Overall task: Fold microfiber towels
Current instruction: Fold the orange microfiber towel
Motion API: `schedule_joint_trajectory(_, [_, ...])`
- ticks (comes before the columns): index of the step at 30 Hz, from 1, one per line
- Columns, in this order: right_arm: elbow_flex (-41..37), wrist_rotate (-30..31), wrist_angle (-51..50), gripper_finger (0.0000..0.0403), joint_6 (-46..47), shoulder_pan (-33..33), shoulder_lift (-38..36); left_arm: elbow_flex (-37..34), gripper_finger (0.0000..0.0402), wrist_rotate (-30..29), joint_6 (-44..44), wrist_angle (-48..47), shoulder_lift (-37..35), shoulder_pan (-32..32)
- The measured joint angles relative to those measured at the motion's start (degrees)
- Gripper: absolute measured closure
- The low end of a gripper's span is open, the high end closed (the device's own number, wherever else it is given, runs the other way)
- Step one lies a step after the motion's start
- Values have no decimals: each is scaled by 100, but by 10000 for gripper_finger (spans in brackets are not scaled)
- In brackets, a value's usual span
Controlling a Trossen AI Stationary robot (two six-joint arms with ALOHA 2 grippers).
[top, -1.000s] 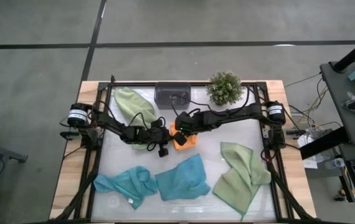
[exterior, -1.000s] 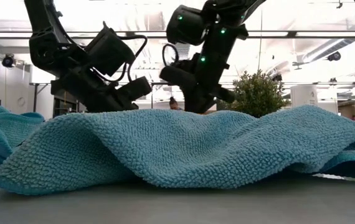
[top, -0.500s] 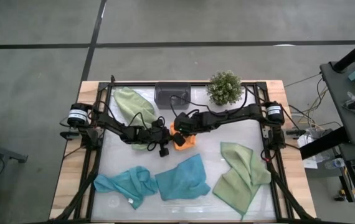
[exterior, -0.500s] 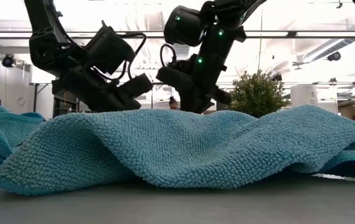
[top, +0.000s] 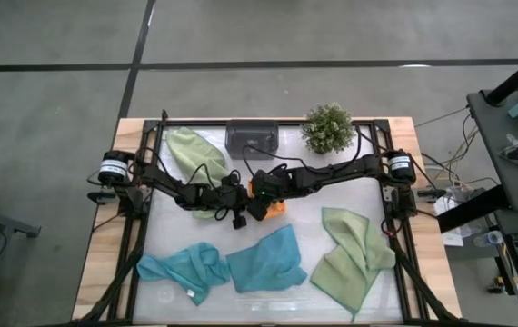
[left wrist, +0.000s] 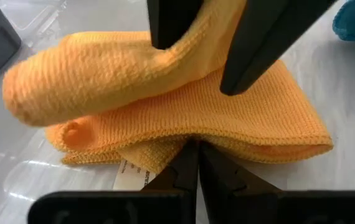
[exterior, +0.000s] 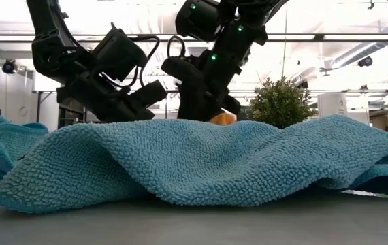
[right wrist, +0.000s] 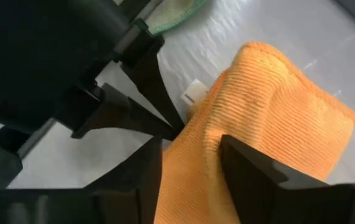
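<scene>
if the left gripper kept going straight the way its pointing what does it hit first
Probably the orange towel: the shut left gripper already has its tips at the towel's near folded edge. Just beyond, the right gripper straddles a raised fold of that towel.

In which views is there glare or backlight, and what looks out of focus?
Low view: bright ceiling lights leave both arms as dark shapes behind the teal towel. Left wrist view: glare streaks on the table; the orange towel is sharp. Right wrist view: the nearest dark parts are blurred.

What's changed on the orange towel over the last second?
The right tool has slid left over the orange towel, hiding more of it from above, and its fingers now stand parted around a fold. The left tool stayed shut at the towel's edge. The other towels haven't moved.
</scene>
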Motion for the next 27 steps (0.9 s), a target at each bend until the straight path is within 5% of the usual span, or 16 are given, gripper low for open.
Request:
schedule_joint_trajectory(17, [72, 21, 461, 225, -1631, 66, -371, -1, 402, -90, -47, 68, -48, 7])
schedule_joint_trajectory(27, [-1175, 2, 880, 237, -2503, 341, -1516, -2, 402, -208, -49, 1, -76, -1])
